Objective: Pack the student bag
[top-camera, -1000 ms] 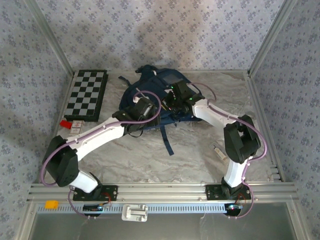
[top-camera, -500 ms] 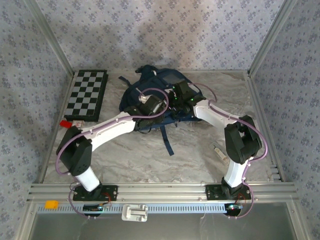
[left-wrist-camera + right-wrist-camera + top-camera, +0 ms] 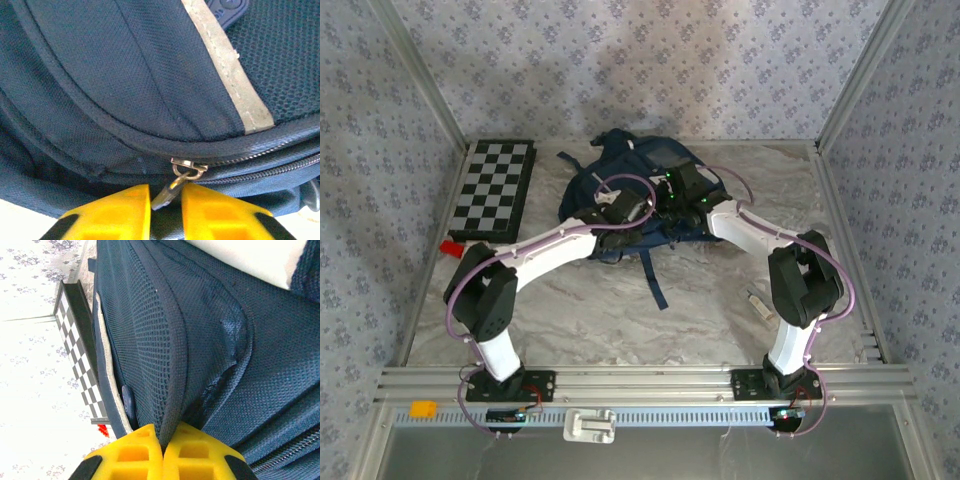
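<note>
The student bag, a navy backpack, lies at the back middle of the table, and both arms reach onto it. In the left wrist view my left gripper has its yellow fingers drawn in to a narrow gap. The metal zipper pull slants across that gap and touches both. The pull hangs from the slider under a curved seam, with a white stripe above. My right gripper is shut on a raised fold of the bag's mesh fabric.
A folded chessboard lies left of the bag, with a small red object at its near corner. A dark strap trails from the bag toward the arms. A small metal item lies at the right. Frame posts border the table.
My left arm has stretched farther right onto the bag and its jaws have closed in from wide apart onto the zipper pull. The right arm has kept its pinch on the fold.
</note>
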`<act>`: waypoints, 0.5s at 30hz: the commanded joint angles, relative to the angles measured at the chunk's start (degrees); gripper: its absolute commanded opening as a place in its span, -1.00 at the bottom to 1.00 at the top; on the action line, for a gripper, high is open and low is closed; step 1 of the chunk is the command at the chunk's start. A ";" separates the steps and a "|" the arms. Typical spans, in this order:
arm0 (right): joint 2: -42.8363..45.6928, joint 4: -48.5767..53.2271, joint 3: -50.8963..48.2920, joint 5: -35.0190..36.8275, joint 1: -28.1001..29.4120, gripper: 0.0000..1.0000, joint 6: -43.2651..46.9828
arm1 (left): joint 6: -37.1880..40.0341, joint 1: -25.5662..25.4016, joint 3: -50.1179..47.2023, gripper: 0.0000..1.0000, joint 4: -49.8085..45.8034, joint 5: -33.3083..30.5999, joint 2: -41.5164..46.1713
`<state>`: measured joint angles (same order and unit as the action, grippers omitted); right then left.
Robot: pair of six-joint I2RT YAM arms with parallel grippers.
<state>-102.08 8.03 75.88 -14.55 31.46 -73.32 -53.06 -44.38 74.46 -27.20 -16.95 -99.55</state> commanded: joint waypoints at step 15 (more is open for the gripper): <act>4.94 -0.54 -0.70 -6.27 -2.08 -1.00 4.81 | 21.08 4.44 -7.68 -1.00 4.30 0.29 10.10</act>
<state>-101.60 7.51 75.13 -17.82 30.28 -72.14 -38.02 -42.39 68.71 -22.65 -14.28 -93.27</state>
